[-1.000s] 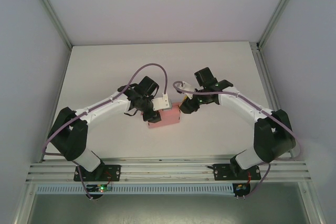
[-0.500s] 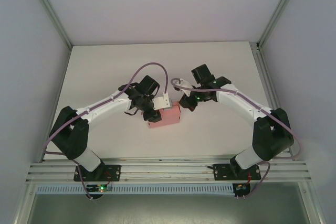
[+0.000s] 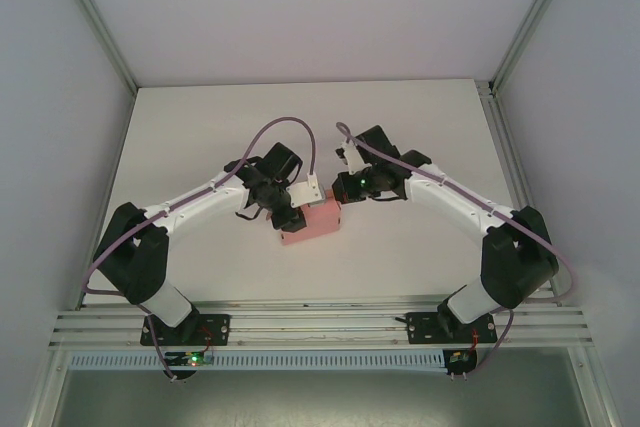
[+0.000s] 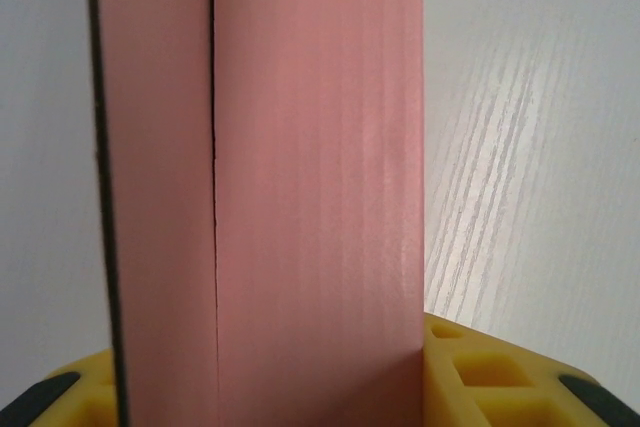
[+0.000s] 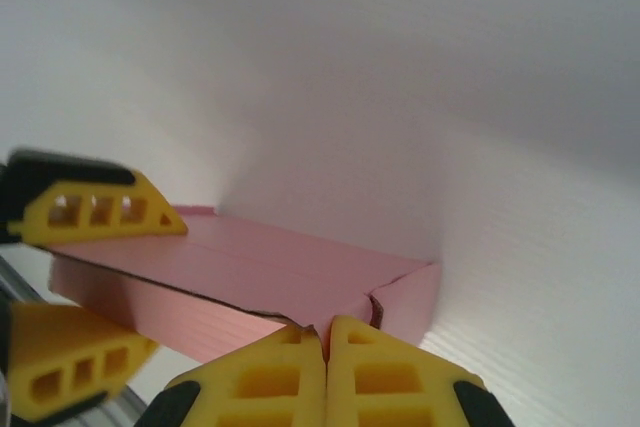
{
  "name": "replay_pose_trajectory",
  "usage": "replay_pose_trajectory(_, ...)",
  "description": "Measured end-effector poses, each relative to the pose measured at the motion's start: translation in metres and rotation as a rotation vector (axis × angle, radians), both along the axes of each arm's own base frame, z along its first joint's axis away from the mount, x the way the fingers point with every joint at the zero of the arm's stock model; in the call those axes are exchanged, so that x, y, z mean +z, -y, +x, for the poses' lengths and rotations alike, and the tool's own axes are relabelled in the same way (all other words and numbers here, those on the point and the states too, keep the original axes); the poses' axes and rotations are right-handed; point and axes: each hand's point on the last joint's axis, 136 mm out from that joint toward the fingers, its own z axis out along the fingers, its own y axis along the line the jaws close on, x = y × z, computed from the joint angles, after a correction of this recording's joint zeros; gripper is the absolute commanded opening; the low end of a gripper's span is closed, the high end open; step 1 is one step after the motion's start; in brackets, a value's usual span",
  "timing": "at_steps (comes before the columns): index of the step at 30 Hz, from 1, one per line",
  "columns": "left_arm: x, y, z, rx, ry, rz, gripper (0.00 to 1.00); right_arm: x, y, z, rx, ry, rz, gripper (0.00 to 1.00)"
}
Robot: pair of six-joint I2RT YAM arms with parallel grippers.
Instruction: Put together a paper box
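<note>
While the left tool (image 3: 291, 213) clamps the paper box (image 3: 317, 223), the right tool (image 5: 326, 347), pinched together, sits at its corner.

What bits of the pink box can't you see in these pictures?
Left wrist view: the paper box runs off the top and bottom edges, hiding both ends.
Right wrist view: the right gripper, jaws shut, covers part of the box's near edge.
Top view: the left gripper covers the box's left end; its flaps are too small.
</note>
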Motion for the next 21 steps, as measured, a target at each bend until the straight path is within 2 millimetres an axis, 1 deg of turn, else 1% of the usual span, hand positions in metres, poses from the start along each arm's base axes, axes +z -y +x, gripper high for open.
replay_pose_trajectory(4, -0.0002, -0.0020, 0.0021, 0.016, 0.000, 0.004, 0.35, 0.0022, -0.0046, 0.0024, -0.094, -0.089, 0.098, 0.00)
replay_pose_trajectory(8, -0.0005, -0.0026, 0.0023, 0.017, 0.001, 0.008, 0.35, 0.0019, -0.0046, 0.0015, -0.107, -0.106, 0.100, 0.00)
replay_pose_trajectory(15, -0.0002, -0.0011, 0.0042, 0.014, 0.010, 0.002, 0.35, -0.0024, 0.0020, 0.0027, -0.008, 0.013, -0.007, 0.00)
replay_pose_trajectory(21, -0.0001, -0.0013, 0.0052, 0.018, 0.012, 0.003, 0.35, -0.0046, 0.0030, 0.0026, 0.057, 0.117, -0.008, 0.00)
